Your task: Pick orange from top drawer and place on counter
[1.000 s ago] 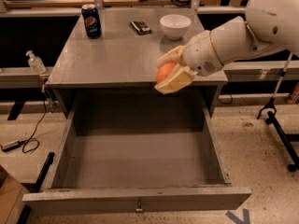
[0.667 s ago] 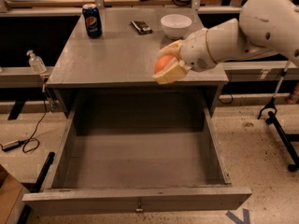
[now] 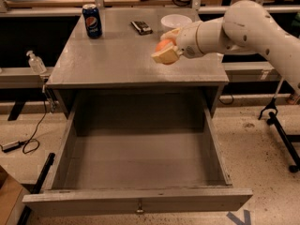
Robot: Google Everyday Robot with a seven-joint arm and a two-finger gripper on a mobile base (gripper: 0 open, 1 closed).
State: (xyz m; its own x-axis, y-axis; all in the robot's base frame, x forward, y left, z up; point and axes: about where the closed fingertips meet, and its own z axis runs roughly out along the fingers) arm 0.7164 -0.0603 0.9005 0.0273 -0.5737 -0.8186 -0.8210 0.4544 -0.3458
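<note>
Camera view: clamping orange (image 3: 163,44) between closed fingers of gripper (image 3: 167,50), hovering over counter (image 3: 112,60) toward 2 o'clock (short of white bowl (image 3: 176,20), likely for setting down); leaving top drawer (image 3: 140,201) gaping at 6 o'clock.

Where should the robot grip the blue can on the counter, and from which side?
Probably the can at its middle, squeezed across its round wall, coming from the front: it stands upright, with straight sides. The gripper, above the right part of the counter, is shut on the orange.
</note>
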